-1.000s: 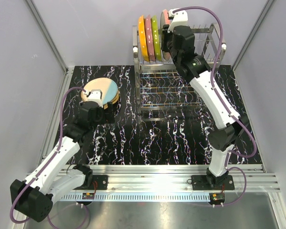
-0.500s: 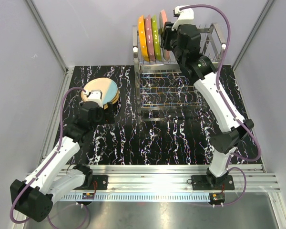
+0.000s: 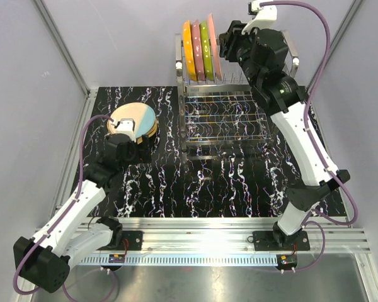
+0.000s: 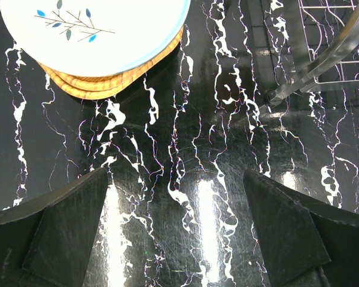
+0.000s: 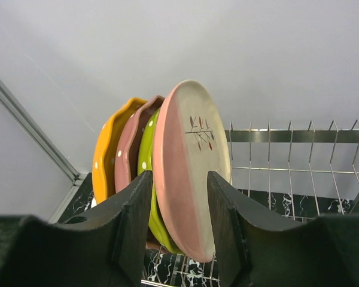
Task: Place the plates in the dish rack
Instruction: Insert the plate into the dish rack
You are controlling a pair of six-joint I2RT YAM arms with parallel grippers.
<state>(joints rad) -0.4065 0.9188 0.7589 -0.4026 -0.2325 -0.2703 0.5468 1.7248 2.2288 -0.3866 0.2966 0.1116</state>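
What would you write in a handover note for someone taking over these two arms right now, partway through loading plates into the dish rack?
Left gripper: open and empty, over the table near the stack of plates.
Right gripper: open at the rack's top tier, with its jaws clear of the pink-and-cream plate and not visibly pinching it.
Done: four plates stand upright in the rack. They are the orange plate, pink plate, green plate and the pink-and-cream plate.
Left: the stack on the table, with a leaf-pattern plate on top of tan ones. I can't tell how many.
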